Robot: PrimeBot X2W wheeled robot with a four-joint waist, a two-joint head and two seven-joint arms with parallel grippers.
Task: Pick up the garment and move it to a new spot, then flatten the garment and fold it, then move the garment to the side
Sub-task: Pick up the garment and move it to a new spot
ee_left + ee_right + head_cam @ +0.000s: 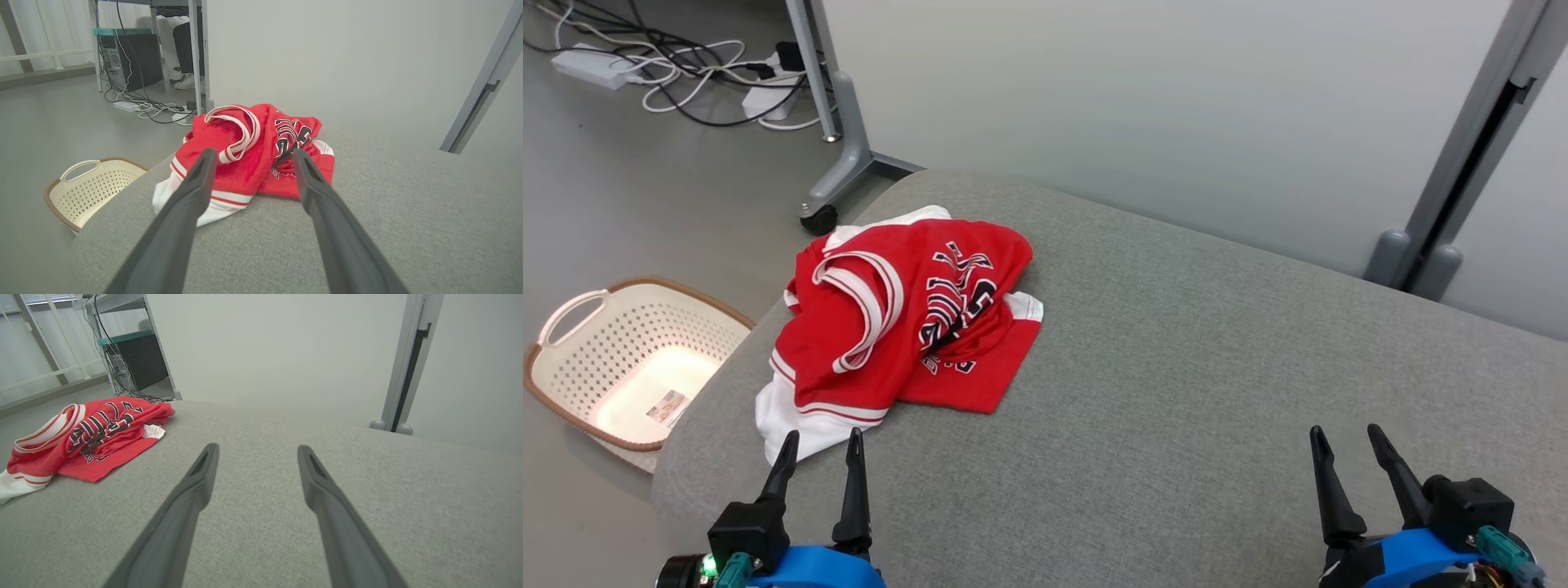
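Crumpled red-and-white sports jersey [907, 318] lies bunched at ten o'clock on the grey fabric-padded tabletop [1176, 367] — just beyond the nearer left hand [823, 435], at its twelve o'clock, fingers spread, empty. The right hand [1343, 429] — also spread — waits well apart at four o'clock.

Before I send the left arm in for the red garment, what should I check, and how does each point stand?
1. Left gripper open, nothing in it: ok.
2. Right gripper open, nothing in it: ok, it is over bare cushion.
3. Garment ahead of the left gripper: ok, in the left wrist view the heap sits just beyond its fingers.
4. Garment flat: not ok, it is bunched and folded over itself.
5. Room for a new spot: ok, there is a wide stretch of cushion to the garment's right.
6. White hem fully on the cushion, not hanging toward the basket: cannot tell.
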